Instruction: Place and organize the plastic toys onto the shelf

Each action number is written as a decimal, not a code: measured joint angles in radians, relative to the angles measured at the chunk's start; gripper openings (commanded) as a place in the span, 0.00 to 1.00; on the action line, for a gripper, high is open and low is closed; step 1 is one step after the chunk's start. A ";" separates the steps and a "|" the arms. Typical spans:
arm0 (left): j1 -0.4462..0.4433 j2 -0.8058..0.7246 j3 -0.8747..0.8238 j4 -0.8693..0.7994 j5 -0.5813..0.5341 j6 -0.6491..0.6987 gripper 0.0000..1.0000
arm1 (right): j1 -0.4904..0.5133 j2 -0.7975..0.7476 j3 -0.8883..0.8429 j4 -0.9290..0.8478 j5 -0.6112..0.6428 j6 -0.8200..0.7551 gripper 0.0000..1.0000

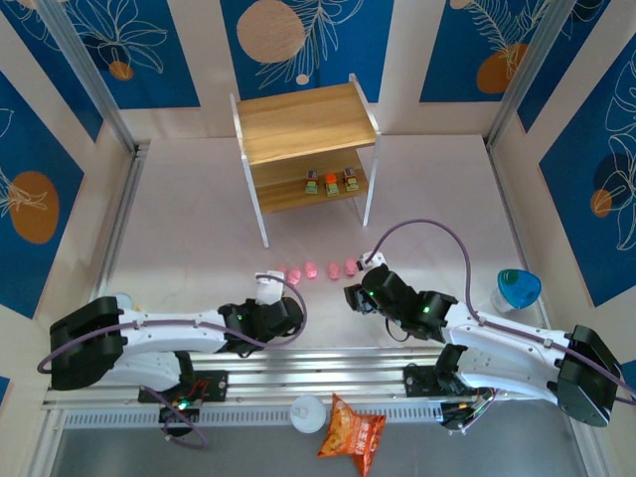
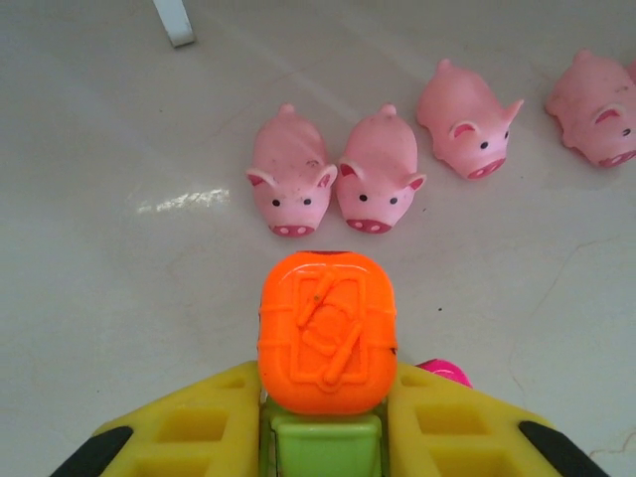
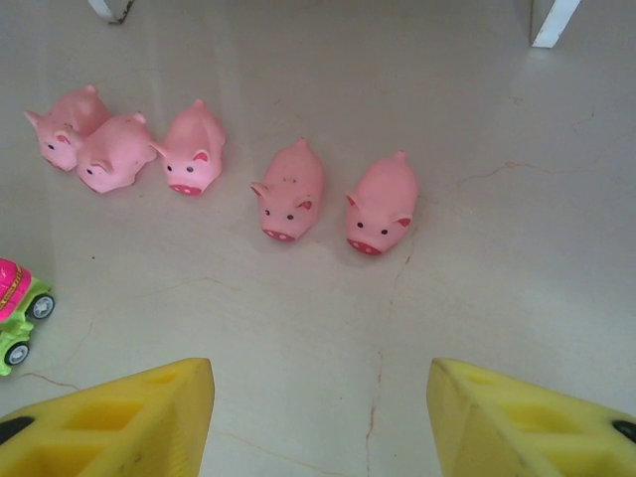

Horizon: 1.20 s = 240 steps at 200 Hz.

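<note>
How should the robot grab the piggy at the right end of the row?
Probably by its round middle, one finger on each flank, coming down from above. The end pig stands upright, snout toward the open right gripper, and its body looks narrower than long. Mind the neighbour pig close beside it.

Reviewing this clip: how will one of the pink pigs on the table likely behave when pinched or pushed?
The pink pig looks like hollow moulded plastic, so probably light and slightly squashy. Its rounded, glossy body may slip from the right fingers. Sitting low, it should slide rather than roll.
</note>
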 measured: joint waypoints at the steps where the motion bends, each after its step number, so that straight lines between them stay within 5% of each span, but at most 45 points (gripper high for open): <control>1: 0.000 0.000 0.001 -0.001 0.000 0.002 0.16 | 0.000 0.000 0.000 0.000 0.000 0.000 0.59; 240: 0.263 0.116 0.390 -0.030 0.087 0.306 0.16 | 0.000 -0.037 0.000 -0.004 0.000 0.000 0.60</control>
